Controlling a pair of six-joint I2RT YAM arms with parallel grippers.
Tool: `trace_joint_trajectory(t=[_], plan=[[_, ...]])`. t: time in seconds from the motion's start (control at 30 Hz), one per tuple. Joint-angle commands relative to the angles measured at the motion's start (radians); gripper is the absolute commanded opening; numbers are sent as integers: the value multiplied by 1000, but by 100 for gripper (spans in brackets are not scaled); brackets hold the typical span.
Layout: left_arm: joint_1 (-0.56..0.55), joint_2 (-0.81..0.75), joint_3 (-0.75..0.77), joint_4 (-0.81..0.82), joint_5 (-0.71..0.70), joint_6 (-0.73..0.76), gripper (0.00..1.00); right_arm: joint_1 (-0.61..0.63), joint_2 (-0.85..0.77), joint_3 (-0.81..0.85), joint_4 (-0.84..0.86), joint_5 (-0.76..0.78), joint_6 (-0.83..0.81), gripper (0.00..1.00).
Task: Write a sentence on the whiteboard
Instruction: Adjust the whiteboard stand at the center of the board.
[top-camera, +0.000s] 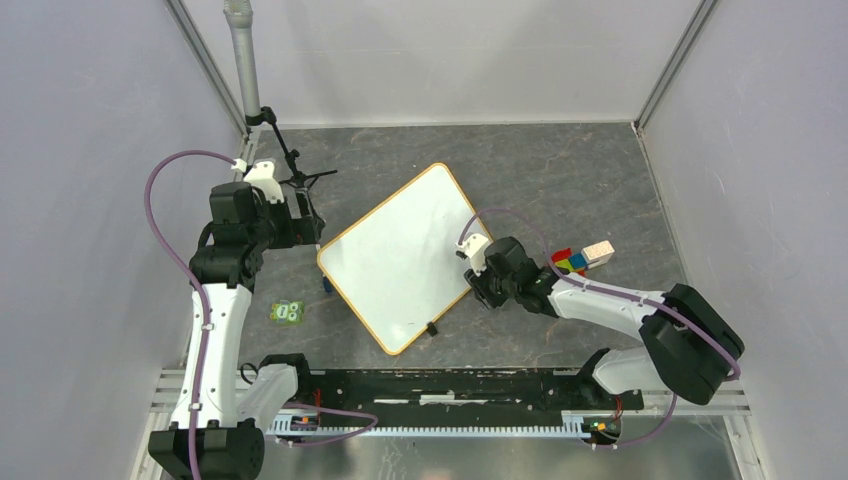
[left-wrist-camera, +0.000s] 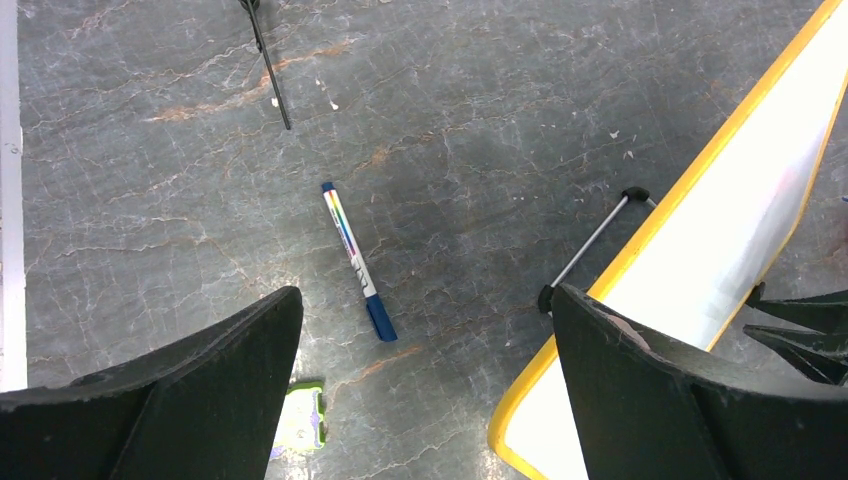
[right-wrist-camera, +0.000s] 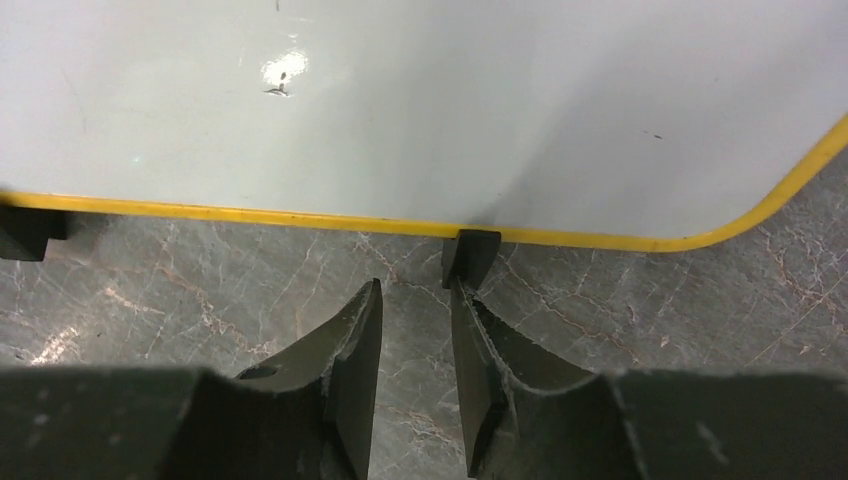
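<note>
Whiteboard (top-camera: 400, 250): propped up on a stand, turned cornerwise, between the two arms. Writing surface blank, with no stroke of the sentence laid down yet.

Marker (left-wrist-camera: 358, 262): loose on desk, just beside the board's left edge, dark blue end toward the camera. Cannot tell whether capped.

Left tool (left-wrist-camera: 425, 300): fingers wide apart, empty, hanging above the marker.

Right tool (right-wrist-camera: 415, 310): fingers a narrow gap apart, gripping nothing, low at the board's yellow-framed right edge, just short of a black clip foot (right-wrist-camera: 470, 255).

Probable faults from here:
- Marker rolled or flicked aside. Cause: round barrel on smooth desk, lying askew to the finger line; off-centre closing likely to push rather than pinch.
- Board sliding or turning under pen pressure. Cause: nothing clamping it.
- Board nudged out of place. Cause: right tool pressing on clip foot or frame.
- No ink on contact. Cause: cap possibly on.

Markings: multicoloured band on marker barrel, lettering too small to read. Green card (top-camera: 287, 312) on desk near marker, print illegible. No readable brand elsewhere.
</note>
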Motion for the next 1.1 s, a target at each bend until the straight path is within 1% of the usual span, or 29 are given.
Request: trace_joint_trajectory(t=[0.0, 0.07, 0.17, 0.3, 0.43, 0.53, 0.67, 0.83, 0.97, 1.03, 1.07], plan=[[5, -14, 10, 43, -21, -54, 100, -25, 31, 13, 53, 31, 39, 38], [4, -13, 7, 45, -22, -53, 100, -31, 28, 10, 42, 56, 33, 42], [6, -15, 4, 47, -24, -50, 100, -48, 9, -5, 40, 53, 13, 43], [5, -12, 3, 49, -21, -49, 100, -59, 17, 10, 5, 80, -27, 51], [6, -12, 5, 49, -21, -48, 100, -71, -5, 1, -18, 63, -55, 52], [4, -18, -2, 53, -23, -47, 100, -73, -35, -7, 23, 47, -79, 52], [6, -8, -6, 64, -10, -55, 100, -71, 8, 30, 70, -18, -67, 54], [4, -6, 5, 57, -17, -54, 100, -71, 74, 59, 93, -43, -55, 53], [6, -10, -1, 57, -21, -55, 100, -71, 109, 74, 98, -42, -48, 49], [4, -13, -4, 58, -24, -55, 100, -71, 109, 74, 98, -34, -39, 44], [6, -12, -4, 58, -24, -55, 100, -71, 108, 73, 98, -29, -35, 39]])
